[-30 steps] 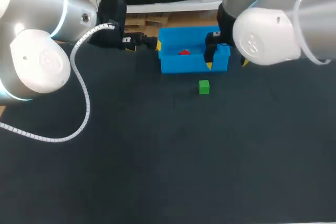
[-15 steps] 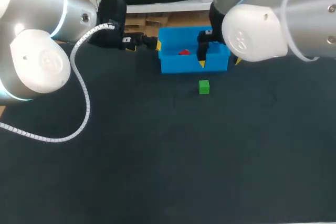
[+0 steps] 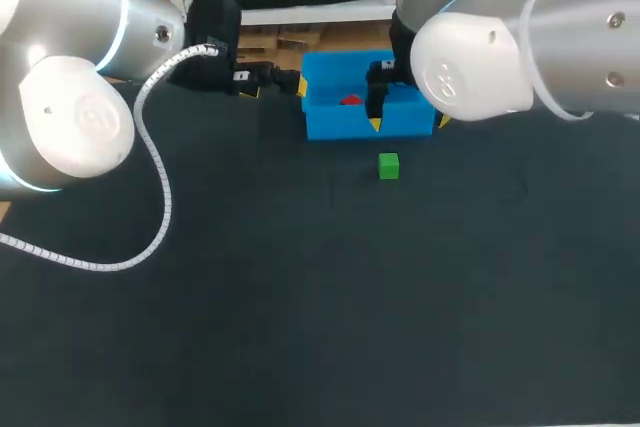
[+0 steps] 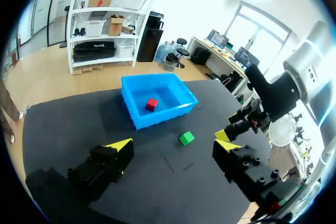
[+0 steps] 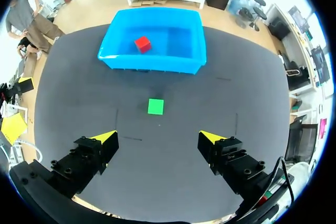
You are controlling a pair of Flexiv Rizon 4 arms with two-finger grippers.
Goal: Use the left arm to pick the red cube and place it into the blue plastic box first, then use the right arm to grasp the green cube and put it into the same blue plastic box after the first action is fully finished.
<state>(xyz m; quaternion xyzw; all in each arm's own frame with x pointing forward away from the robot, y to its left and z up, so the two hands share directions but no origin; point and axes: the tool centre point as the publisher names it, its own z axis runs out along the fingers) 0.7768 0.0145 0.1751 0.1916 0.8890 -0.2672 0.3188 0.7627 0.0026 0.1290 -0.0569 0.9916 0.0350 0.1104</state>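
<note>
The green cube lies on the tabletop straight ahead of the right pincer, which stands wide and empty; the box lies beyond.

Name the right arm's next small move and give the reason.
Probably advance the open right pincer toward the green cube to straddle it: the red cube already lies in the blue box, and the green cube sits untouched on the table ahead of the pincer.

Left gripper gapes wide; right gripper gapes too, seemingly pointing straight down
</note>
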